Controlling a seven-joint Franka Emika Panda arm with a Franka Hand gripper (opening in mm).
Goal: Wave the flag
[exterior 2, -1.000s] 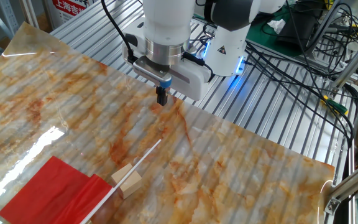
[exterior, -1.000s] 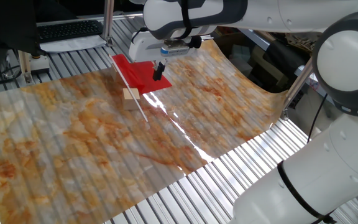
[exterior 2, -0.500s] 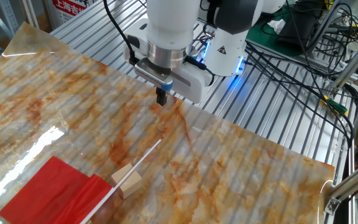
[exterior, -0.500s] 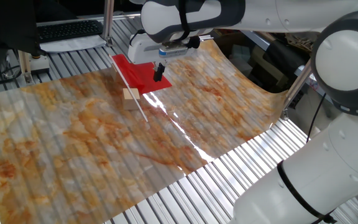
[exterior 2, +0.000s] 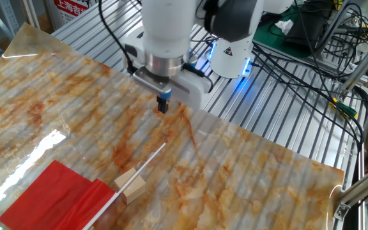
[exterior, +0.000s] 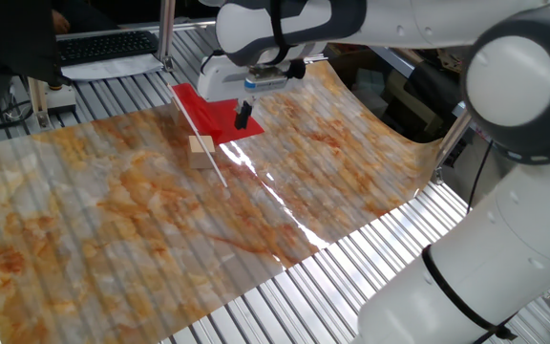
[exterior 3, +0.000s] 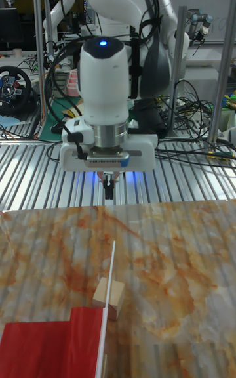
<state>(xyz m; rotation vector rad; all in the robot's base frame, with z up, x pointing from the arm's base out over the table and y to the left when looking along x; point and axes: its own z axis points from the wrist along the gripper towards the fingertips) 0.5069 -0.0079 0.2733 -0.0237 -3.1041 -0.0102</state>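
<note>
Since earlier frame we note gripper (exterior 2: 163, 105) shifted slightly sideways; fingers together, empty. Flag (exterior 2: 56, 195) lies untouched on wood block (exterior 2: 130, 185). Risk: descent onto thin stick, nudging it off block.

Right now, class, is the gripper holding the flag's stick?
No: in the other fixed view the gripper hangs empty above the mat, well apart from the flag, which lies flat with its stick propped on a wooden block.
</note>
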